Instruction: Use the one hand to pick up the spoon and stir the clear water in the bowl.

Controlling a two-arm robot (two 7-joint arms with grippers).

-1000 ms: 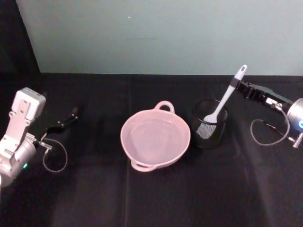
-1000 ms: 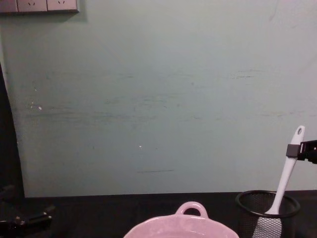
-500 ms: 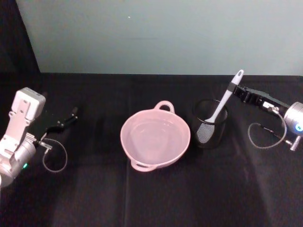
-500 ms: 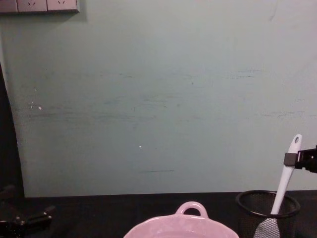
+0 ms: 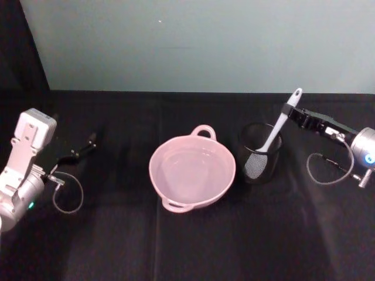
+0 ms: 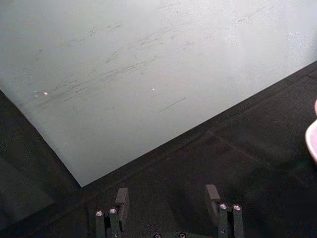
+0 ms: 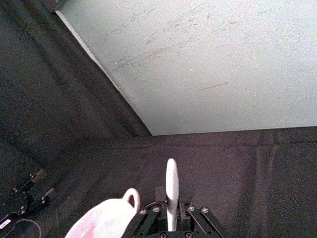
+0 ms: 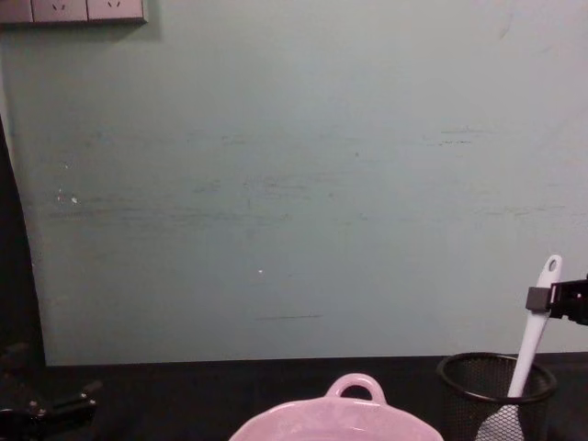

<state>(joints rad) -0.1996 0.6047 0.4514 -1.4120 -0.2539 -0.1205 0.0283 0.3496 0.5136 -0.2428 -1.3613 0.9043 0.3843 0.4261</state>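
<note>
Above the mesh cup [image 5: 259, 153], the right gripper [image 5: 288, 110] reaches in level from the right, pinching the spoon [image 5: 271, 136] high on its handle.

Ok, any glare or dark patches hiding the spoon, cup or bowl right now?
Head view: the bowl shows soft sheen, no harsh glare; the spoon stands out white against the mesh cup. Chest view: black cup nearly merges with the dark table. Right wrist view: grainy, handle clear in the right gripper.
</note>
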